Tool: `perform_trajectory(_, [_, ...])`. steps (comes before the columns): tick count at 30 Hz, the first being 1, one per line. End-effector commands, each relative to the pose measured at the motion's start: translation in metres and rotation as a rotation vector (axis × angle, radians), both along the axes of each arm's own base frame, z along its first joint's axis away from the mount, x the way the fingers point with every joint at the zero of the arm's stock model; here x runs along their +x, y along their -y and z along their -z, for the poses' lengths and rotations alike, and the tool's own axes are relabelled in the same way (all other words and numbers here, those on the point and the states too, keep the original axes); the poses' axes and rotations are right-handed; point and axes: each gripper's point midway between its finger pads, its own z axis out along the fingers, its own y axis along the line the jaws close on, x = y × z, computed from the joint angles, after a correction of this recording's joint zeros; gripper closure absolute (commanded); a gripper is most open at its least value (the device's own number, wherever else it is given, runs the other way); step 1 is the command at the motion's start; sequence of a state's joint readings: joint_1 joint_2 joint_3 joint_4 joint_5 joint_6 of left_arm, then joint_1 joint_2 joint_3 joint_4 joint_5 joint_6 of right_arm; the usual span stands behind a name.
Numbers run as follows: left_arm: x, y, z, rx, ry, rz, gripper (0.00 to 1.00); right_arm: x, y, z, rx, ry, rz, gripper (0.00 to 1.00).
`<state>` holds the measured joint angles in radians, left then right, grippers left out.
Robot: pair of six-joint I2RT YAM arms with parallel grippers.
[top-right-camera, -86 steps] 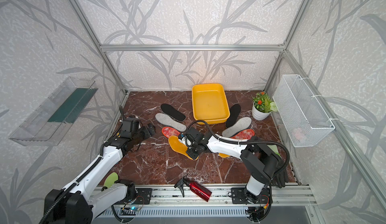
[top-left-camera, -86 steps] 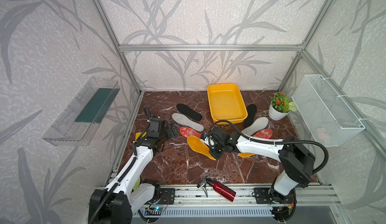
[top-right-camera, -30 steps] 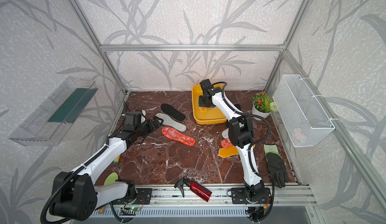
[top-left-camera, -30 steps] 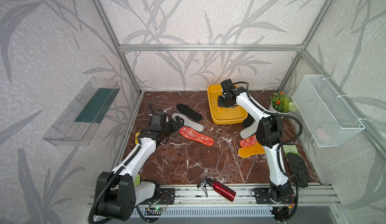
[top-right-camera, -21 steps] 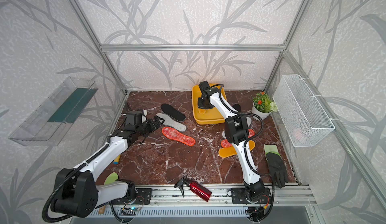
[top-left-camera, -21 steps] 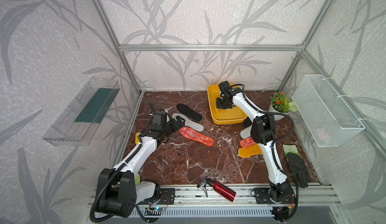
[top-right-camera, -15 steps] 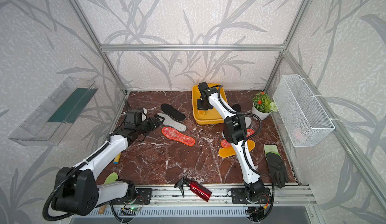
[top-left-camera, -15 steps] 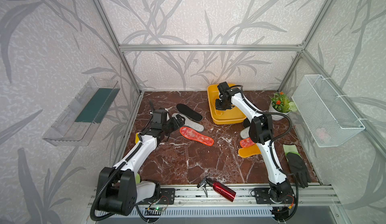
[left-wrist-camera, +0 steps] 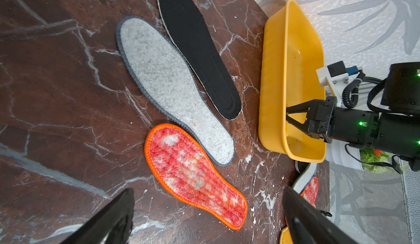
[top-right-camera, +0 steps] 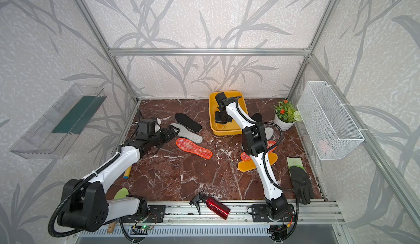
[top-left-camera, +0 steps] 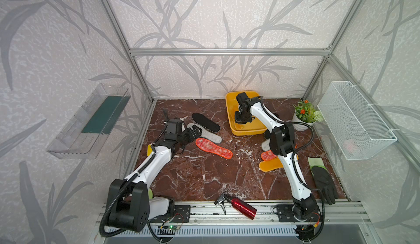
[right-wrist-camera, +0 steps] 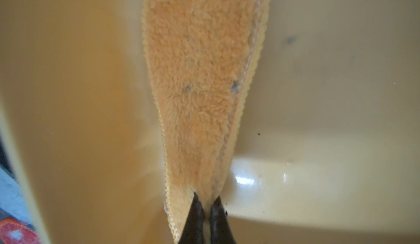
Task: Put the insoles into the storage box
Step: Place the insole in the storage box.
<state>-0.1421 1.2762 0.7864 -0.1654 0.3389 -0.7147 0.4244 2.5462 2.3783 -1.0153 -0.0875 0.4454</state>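
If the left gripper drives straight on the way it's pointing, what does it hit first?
Most likely the red-orange mottled insole, framed between the open jaws of the left gripper. The grey felt insole lies close beside; depth is unclear.

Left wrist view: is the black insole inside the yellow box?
No, the black insole lies on the marble floor beside the storage box.

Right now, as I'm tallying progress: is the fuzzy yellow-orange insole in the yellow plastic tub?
In, but unreleased: the insole sits between the tub walls, its end pinched by the right fingers.
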Motion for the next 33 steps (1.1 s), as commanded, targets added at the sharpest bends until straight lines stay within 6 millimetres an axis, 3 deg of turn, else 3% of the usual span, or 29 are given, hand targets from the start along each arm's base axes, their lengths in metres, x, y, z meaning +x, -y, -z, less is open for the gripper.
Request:
perform_trajectory(1, [0.003,0.002,-0.005,0.001,0.003,0.018,0.01,-0.002,-0.001,0.003,0.005,-0.027,0.029,1.00])
perform_trajectory(20, [0.003,0.002,-0.005,0.014,-0.007,0.030,0.01,0.004,-0.001,0.008,0.002,-0.032,0.031,1.00])
perform_trajectory(28, [0.003,0.003,-0.005,0.010,-0.008,0.032,0.01,0.007,-0.003,0.013,0.025,-0.040,0.024,0.90])
perform_trajectory(33, [0.002,0.002,-0.005,0.008,-0.007,0.029,0.01,0.009,-0.004,0.004,0.035,-0.025,0.008,0.70])
